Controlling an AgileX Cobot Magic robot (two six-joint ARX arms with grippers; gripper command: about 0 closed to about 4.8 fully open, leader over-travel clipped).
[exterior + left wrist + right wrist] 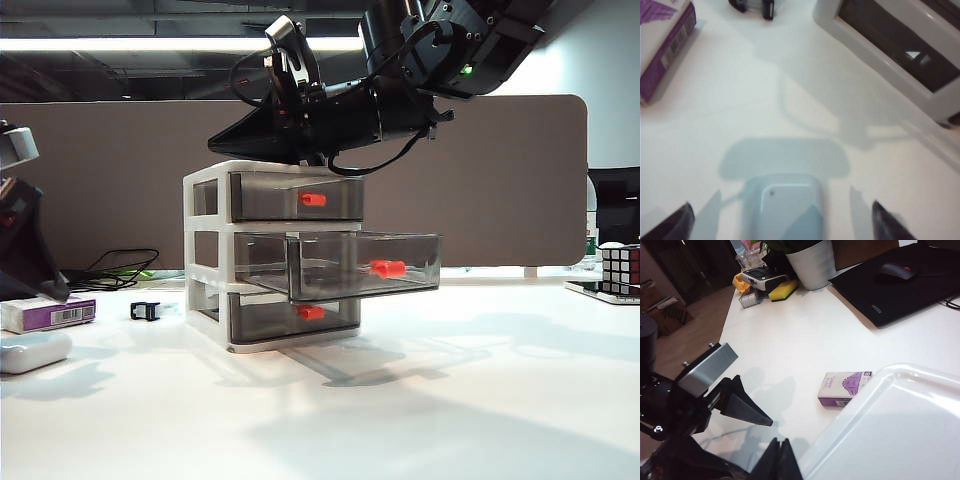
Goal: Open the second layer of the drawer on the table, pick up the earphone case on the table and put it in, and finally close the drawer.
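Outside, the drawer (275,255) stands on the table (420,400), second layer (365,265) pulled out; earphone case (30,350) lies far left by a purple box (48,313). Right gripper (235,135) hovers over the unit's top.

Left wrist: left gripper (782,220) spread wide, straddling the case (785,205), not touching.

Right wrist: the right gripper's (782,457) fingers pressed together, empty.
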